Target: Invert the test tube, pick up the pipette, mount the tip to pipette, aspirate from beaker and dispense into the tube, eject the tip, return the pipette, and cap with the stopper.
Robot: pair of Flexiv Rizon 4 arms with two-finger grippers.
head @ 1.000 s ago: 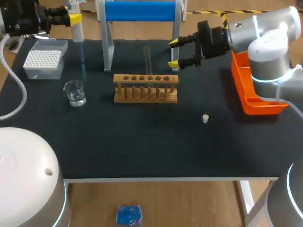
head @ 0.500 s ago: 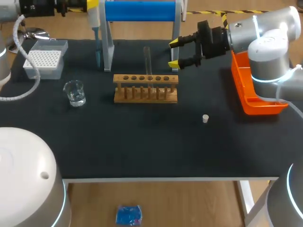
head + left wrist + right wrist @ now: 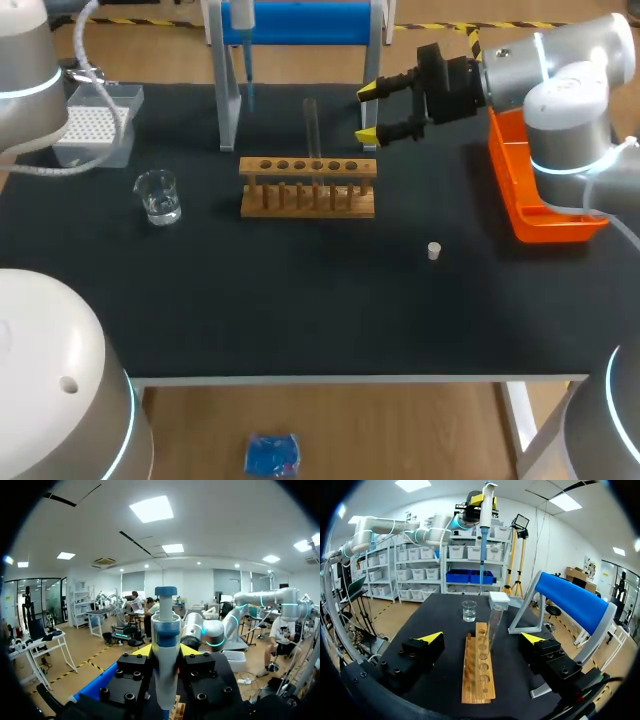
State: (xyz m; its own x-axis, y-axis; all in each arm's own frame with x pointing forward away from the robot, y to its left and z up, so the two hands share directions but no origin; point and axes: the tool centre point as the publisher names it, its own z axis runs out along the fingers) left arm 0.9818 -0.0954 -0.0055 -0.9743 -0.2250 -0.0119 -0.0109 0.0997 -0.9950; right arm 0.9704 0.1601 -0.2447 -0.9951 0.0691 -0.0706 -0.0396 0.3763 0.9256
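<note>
Pipette (image 3: 243, 14) is up by the far blue stand (image 3: 296, 22), clamped in the left jaws, blue tip (image 3: 249, 88) on. Test tube (image 3: 311, 125) stands in the rack (image 3: 307, 187), right jaws wide open just right of it. Stopper (image 3: 434, 250) lies loose on the surface (image 3: 300, 300), so I'd guess dispense, eject, return and cap are left.
</note>
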